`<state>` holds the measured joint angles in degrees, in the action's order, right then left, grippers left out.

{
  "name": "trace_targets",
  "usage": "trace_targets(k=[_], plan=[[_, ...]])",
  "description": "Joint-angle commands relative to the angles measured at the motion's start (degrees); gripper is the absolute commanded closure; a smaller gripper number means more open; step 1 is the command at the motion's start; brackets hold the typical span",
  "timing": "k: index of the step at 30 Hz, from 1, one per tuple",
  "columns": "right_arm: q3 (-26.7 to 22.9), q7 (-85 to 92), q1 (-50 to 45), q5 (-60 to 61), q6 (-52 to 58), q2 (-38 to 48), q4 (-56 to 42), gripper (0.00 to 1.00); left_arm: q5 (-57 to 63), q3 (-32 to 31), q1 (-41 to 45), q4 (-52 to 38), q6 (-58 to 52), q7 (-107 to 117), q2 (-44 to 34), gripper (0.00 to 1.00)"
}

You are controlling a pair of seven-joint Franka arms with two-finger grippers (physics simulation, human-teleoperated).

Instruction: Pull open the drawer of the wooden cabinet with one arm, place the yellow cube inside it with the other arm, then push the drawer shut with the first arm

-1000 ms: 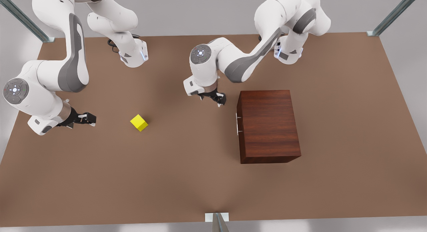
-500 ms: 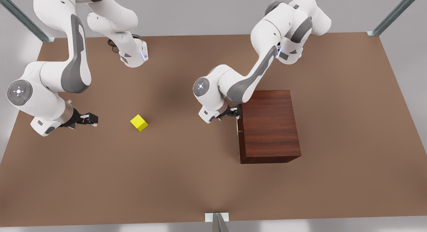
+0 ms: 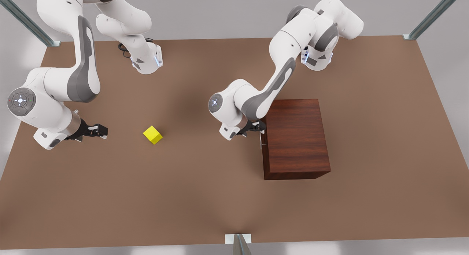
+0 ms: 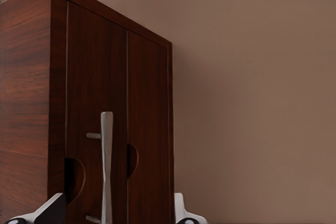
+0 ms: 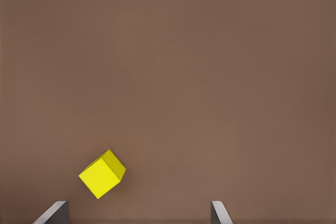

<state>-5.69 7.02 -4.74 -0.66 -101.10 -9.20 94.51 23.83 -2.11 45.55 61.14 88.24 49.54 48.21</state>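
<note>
Yellow cube (image 3: 152, 134); reddish-brown wood-grain cabinet (image 3: 296, 137); silver handle (image 4: 106, 166); plain brown table (image 3: 205, 196).

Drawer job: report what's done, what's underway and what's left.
Done: nothing; the drawer sits flush in the cabinet. Underway: the open left pincer straddles the handle, not yet closed. Left: pull, put the cube in, push shut. The open right pincer waits beside it.

brown table (image 3: 220, 196), metal corner posts (image 3: 432, 15)

Overhead front view; close wrist views
</note>
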Motion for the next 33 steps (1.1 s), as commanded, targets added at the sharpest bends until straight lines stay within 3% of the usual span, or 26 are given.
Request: trace_targets(k=[1,33], plan=[[-0.02,0.19,0.00,0.05,0.03,0.06,-0.03,0.00,1.04,0.00,0.07,0.03,0.00,4.51,0.57,0.00],[-0.02,0.19,-0.09,0.05,0.03,-0.21,-0.03,0.00,0.69,-0.44,0.95,-0.67,4.40,9.88,2.94,0.00]])
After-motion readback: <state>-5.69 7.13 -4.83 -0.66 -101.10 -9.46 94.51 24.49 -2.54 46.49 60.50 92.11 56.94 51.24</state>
